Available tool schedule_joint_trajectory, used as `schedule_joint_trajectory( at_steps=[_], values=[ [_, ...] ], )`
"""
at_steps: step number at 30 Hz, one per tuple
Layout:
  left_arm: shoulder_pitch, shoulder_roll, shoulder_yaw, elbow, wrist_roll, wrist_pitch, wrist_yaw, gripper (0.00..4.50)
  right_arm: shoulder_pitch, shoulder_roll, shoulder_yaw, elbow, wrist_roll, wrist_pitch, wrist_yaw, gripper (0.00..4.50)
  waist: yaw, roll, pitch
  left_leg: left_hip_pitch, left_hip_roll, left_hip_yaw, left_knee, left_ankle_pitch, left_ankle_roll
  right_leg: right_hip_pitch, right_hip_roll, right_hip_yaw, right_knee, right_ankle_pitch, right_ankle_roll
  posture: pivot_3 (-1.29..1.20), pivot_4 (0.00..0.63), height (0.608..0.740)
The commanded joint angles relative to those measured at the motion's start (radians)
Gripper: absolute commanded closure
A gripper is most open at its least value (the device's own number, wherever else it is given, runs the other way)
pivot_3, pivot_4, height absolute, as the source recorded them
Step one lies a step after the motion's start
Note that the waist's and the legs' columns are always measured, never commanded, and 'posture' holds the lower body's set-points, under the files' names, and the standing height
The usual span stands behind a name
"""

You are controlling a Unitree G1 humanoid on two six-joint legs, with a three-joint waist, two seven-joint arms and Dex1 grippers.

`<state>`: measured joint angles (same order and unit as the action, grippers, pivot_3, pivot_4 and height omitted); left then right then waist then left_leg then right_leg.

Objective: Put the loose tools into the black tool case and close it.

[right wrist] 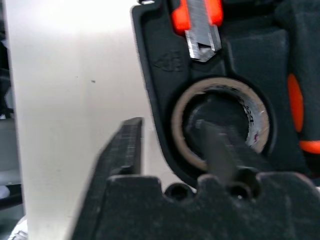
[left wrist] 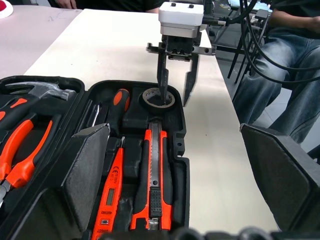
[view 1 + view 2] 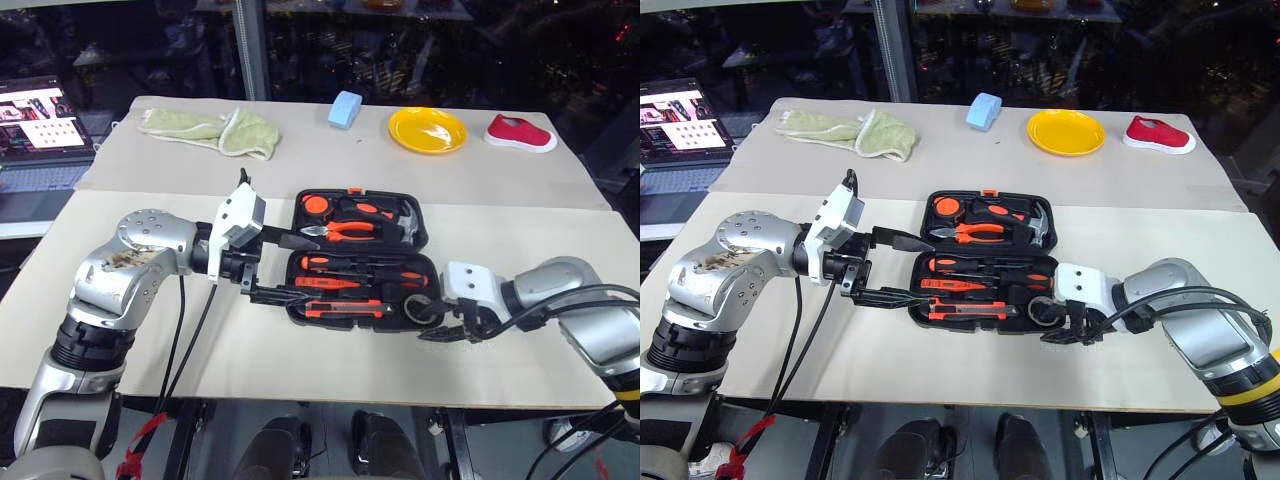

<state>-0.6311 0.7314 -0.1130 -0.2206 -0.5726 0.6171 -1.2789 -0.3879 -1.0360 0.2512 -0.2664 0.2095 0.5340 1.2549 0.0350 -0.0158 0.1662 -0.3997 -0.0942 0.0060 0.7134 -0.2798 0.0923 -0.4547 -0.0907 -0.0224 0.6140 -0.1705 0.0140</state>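
Note:
The black tool case [image 3: 358, 250] lies open on the near table, with its lid flat behind the base. In the base's recesses lie two screwdrivers [image 3: 365, 266], a tester pen [image 2: 112, 185], the utility knife [image 2: 155, 170] and the grey tape roll [image 2: 150, 97] at the right front corner. My right gripper [image 2: 175, 97] is open there. One finger stands in the roll's hole and the other outside the case wall. My left gripper [image 3: 300, 270] hangs open at the case's left end, holding nothing.
Pliers [image 3: 345, 230], a hammer [image 3: 395, 215] and a tape measure [image 3: 317, 204] sit in the lid. On the far table are a green cloth [image 3: 210, 130], a blue block [image 3: 345, 108], a yellow plate [image 3: 427, 130] and a red shoe [image 3: 520, 132]. A laptop [image 3: 40, 130] is at left. A seated person's legs [image 2: 270, 75] are beyond the near edge.

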Motion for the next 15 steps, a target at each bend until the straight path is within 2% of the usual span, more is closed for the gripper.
schedule_joint_trajectory(
  at_steps=[1, 5, 9, 13, 15],
  values=[
    [-0.022, 0.001, 0.008, -0.007, 0.0, -0.015, -0.004, 0.0, -0.017, -0.021, -0.059, -0.029, 0.024, 0.019, 0.01, 1.93, 0.0, 0.0, 0.0, 0.0, 0.0, 0.0, 0.0, 0.0, 0.0, 0.0, 0.0, 0.0, 0.0, 0.0, 0.0, 0.0, 0.15, 0.732],
    [-0.017, 0.001, 0.008, 0.001, 0.006, -0.019, -0.002, 0.0, -0.018, -0.023, -0.152, -0.071, 0.106, 0.079, 0.002, 1.93, -0.001, 0.0, 0.0, 0.0, 0.0, 0.0, 0.0, 0.0, 0.0, 0.0, 0.0, 0.0, 0.0, 0.0, 0.0, 0.0, 0.15, 0.732],
    [0.016, 0.002, 0.02, 0.003, 0.012, -0.012, 0.022, 0.0, 0.02, -0.001, -0.331, -0.106, 0.222, 0.141, -0.043, 1.93, 0.002, 0.0, 0.0, 0.0, 0.0, 0.0, 0.0, 0.0, 0.0, 0.0, 0.0, 0.0, 0.0, 0.0, 0.0, 0.0, 0.15, 0.732],
    [0.076, 0.001, 0.05, 0.065, 0.061, -0.012, 0.114, 0.0, 0.118, 0.084, -0.578, -0.101, 0.334, 0.261, -0.179, 1.93, 0.004, -0.001, 0.0, 0.0, 0.0, -0.001, -0.001, 0.0, 0.0, 0.0, 0.0, 0.0, -0.001, 0.0, 0.0, 0.0, 0.15, 0.732],
    [0.089, 0.0, 0.059, 0.103, 0.092, -0.025, 0.158, 0.0, 0.168, 0.123, -0.64, -0.092, 0.329, 0.271, -0.249, 1.93, 0.006, -0.001, 0.0, 0.0, 0.0, -0.001, -0.001, 0.0, 0.0, 0.0, 0.0, 0.001, 0.0, 0.0, 0.0, 0.0, 0.15, 0.732]
  ],
)
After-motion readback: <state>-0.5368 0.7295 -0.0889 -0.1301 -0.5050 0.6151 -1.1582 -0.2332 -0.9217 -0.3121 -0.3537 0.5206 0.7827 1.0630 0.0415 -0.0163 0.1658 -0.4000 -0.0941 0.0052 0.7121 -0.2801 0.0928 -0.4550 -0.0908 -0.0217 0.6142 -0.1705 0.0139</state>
